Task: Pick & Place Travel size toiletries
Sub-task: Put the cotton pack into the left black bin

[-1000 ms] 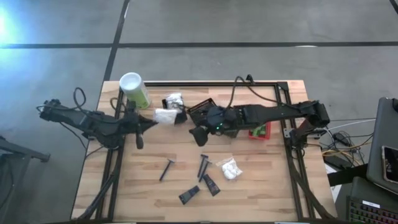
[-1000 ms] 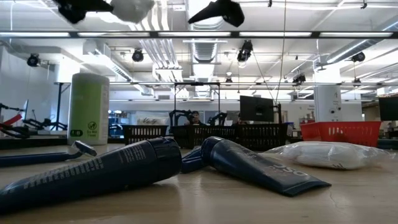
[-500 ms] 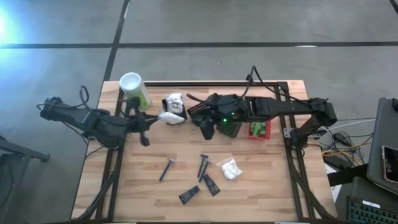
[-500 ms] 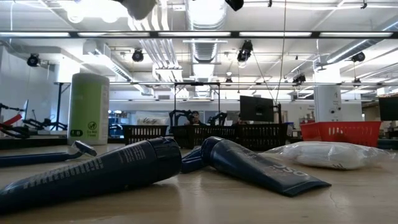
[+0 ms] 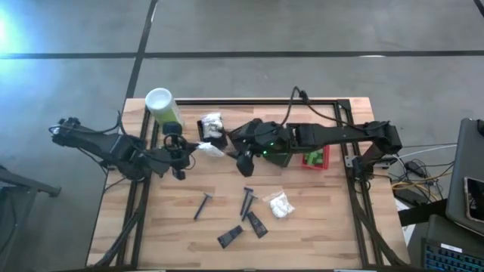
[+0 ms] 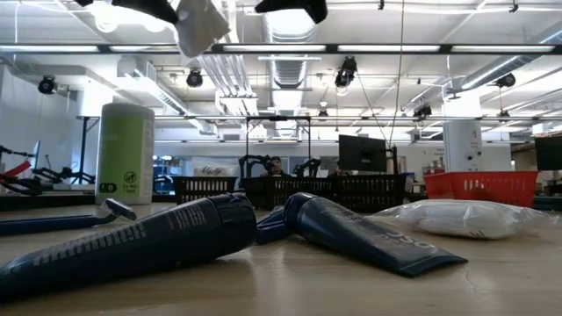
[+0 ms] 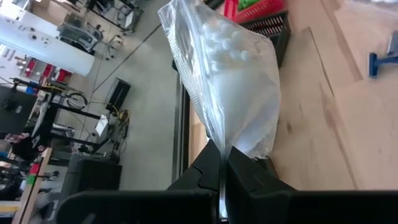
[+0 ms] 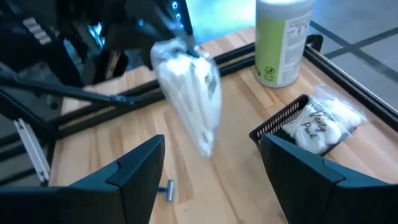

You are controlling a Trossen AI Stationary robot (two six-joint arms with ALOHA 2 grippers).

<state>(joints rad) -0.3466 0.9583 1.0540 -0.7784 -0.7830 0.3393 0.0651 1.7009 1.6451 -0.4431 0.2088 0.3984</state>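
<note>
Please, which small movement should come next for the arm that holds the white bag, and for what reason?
Probably the left pincer, shut on the clear bag of white balls, should carry it toward the black basket. The bag hangs above the table, and a similar bag already lies there. The right pincer is open close by.

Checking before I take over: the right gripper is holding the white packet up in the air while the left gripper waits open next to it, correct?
Not quite: the arms are swapped. The left gripper is shut on the white packet, holding it off the table, as the left wrist view shows. The right gripper waits open next to it, seen in the right wrist view.
</note>
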